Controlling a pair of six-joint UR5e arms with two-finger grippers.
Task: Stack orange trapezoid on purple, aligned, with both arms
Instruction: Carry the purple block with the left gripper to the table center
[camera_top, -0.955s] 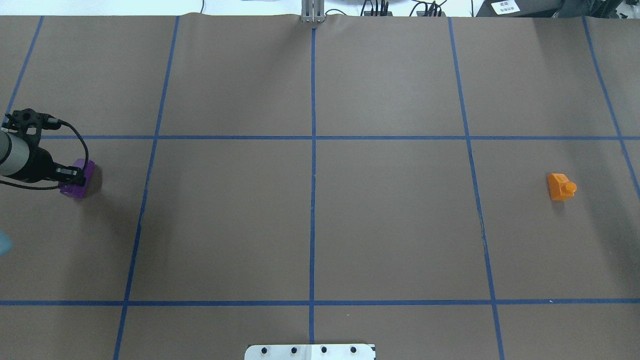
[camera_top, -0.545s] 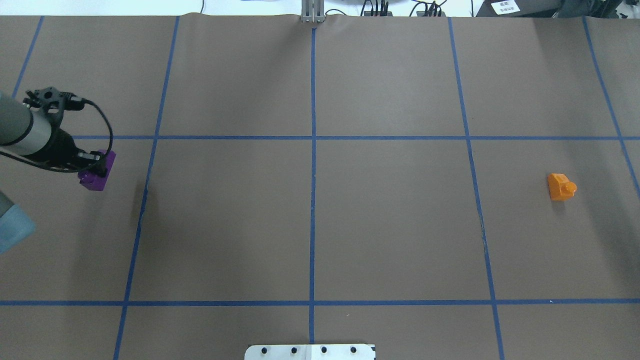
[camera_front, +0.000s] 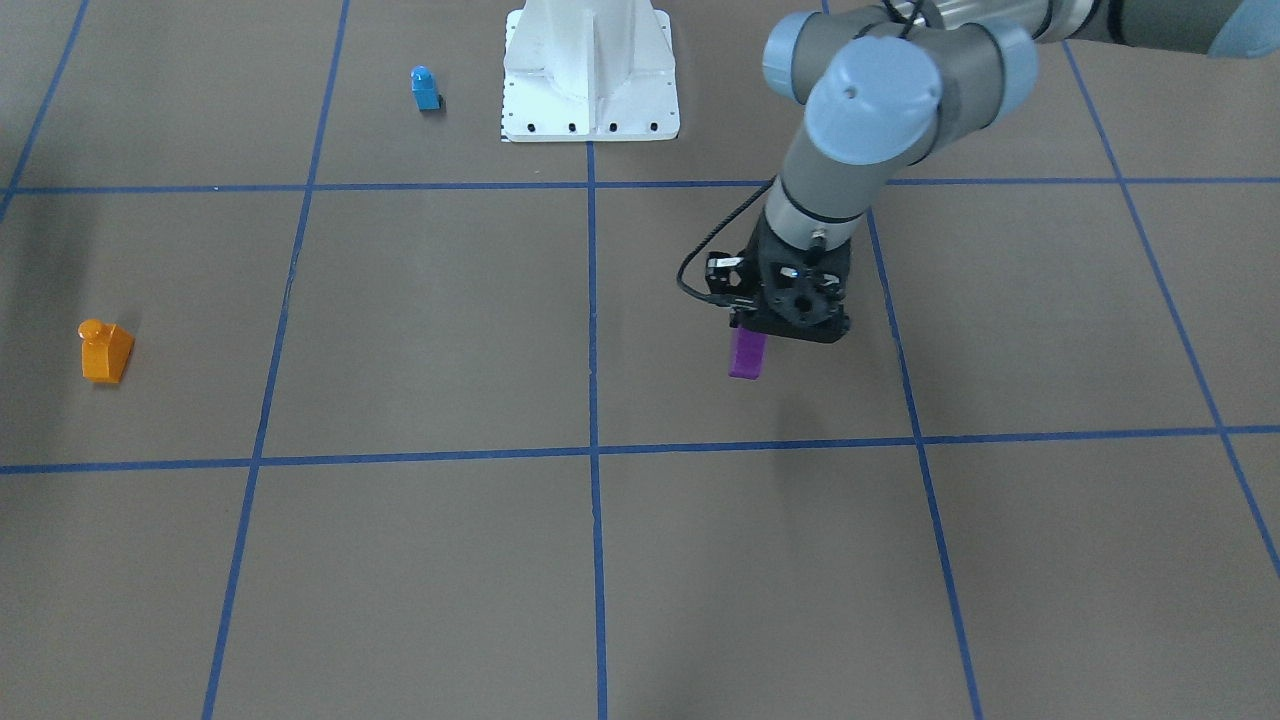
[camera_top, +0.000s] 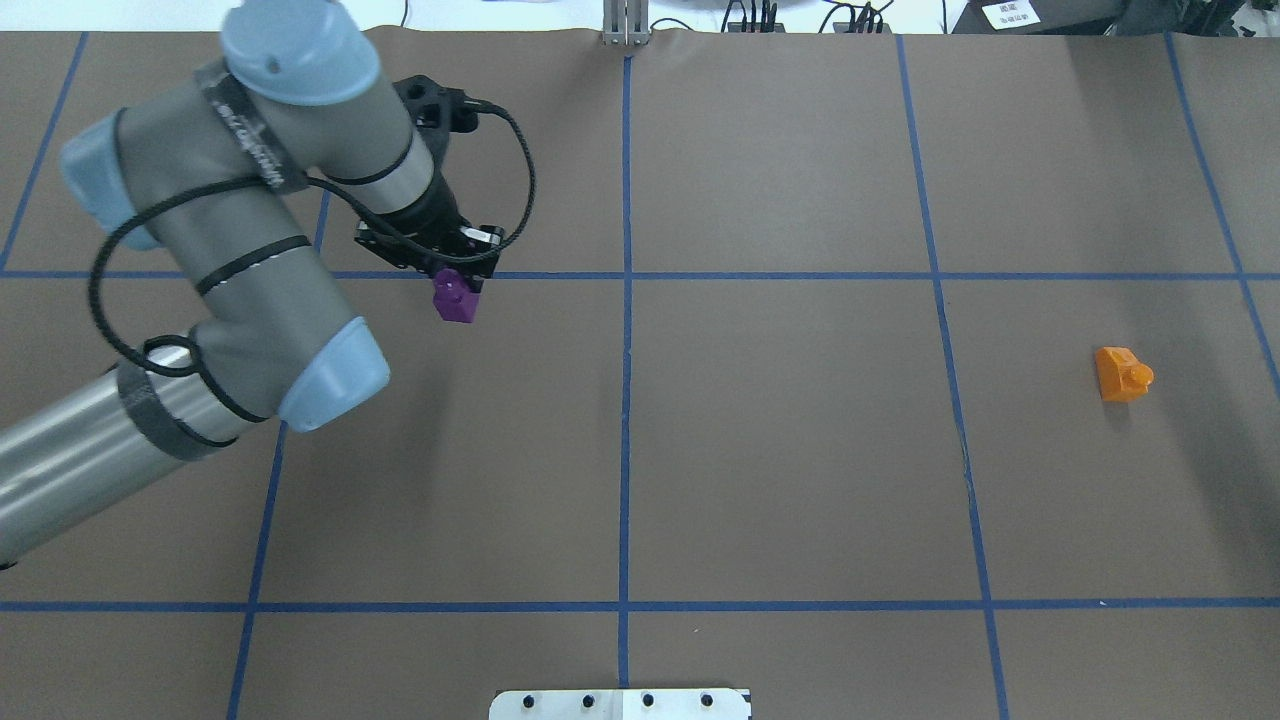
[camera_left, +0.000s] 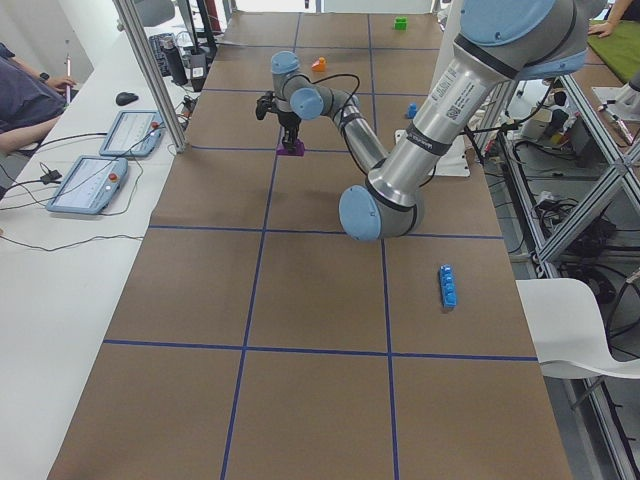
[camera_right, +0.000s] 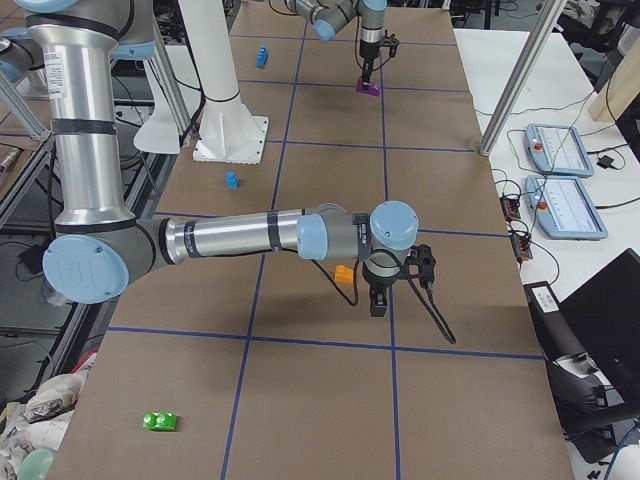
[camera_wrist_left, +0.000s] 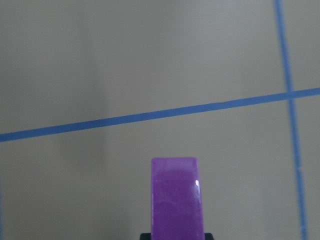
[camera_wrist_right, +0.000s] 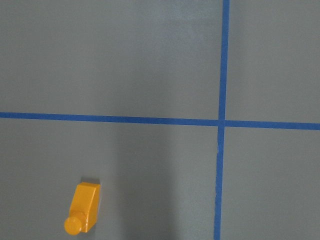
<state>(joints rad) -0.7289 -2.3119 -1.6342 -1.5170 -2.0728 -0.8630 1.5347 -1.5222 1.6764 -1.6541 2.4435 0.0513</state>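
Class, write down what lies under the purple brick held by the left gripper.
Only bare brown table shows beneath the purple brick. The left gripper covers its upper end.

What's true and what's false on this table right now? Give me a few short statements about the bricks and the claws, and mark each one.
1. The left claw grips the purple brick. True.
2. The orange brick is stacked on the purple brick. False: it lies alone on the table, far from the purple brick.
3. A small blue brick stands near the robot's white base. True.
4. The green brick lies beside the purple brick. False: it lies near the table's end on the robot's right, far from the purple brick.
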